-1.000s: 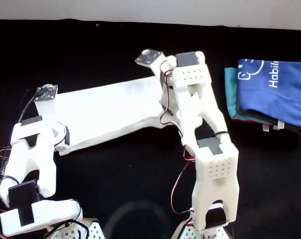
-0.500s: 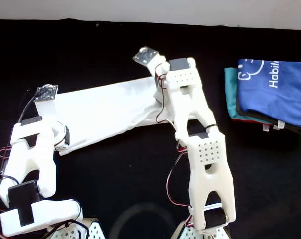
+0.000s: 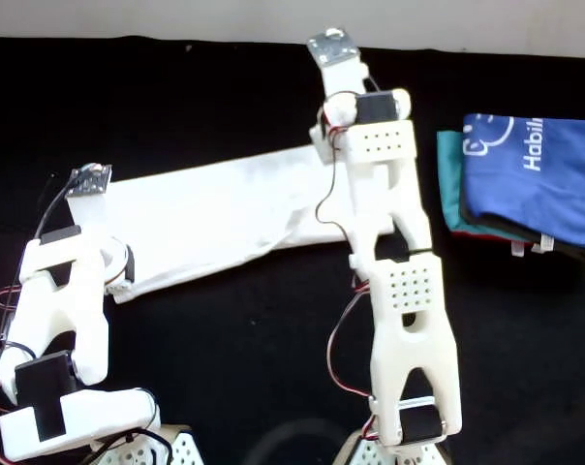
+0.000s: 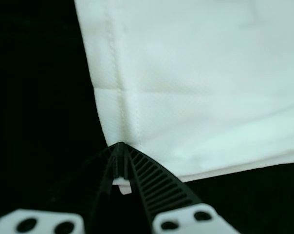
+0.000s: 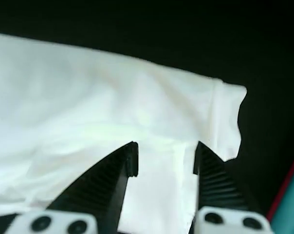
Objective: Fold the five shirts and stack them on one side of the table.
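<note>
Lengthwise, the white shirt stretches from the left gripper, clamped on its hem, to the right gripper, fingers spread above it.

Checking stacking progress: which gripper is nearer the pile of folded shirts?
Right. The right gripper hangs open over the white shirt's end beside the pile; the left gripper is shut on the shirt's opposite end, farther away.

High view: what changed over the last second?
The right arm stretched toward the table's far edge; the right end effector hangs open over the white shirt's end. The left end effector stayed clamped on the shirt's other corner; the folded stack did not move.
</note>
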Robot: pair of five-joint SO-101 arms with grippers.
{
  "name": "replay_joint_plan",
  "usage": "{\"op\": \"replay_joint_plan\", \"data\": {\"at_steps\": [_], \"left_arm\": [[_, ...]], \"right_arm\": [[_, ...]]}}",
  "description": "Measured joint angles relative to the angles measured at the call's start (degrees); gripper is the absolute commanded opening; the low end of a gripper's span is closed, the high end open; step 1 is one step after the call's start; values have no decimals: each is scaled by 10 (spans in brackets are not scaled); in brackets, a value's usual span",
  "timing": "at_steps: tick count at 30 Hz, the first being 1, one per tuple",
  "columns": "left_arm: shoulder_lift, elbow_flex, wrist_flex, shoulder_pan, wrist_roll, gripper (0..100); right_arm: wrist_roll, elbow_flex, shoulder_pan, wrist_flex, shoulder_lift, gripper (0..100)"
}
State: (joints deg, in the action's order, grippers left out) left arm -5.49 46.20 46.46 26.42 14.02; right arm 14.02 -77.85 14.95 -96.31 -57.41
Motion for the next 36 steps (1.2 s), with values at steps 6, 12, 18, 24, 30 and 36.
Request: {"op": "replay_joint_plan", "data": {"at_steps": [6,12,18,24,30,36], "left_arm": [[0,0,0,0,0,9],[0,0,0,0,0,9],[0,0,0,0,0,9],[0,0,0,0,0,9],[0,0,0,0,0,9],[0,0,0,0,0,9]], "right_arm": [[0,18,0,-40,0,5],[0,84,25,-41,0,5],[0,226,89,-41,51,5],[0,260,113,27,58,5],[-1,269,113,121,58,5],[-1,270,113,121,58,5]]}}
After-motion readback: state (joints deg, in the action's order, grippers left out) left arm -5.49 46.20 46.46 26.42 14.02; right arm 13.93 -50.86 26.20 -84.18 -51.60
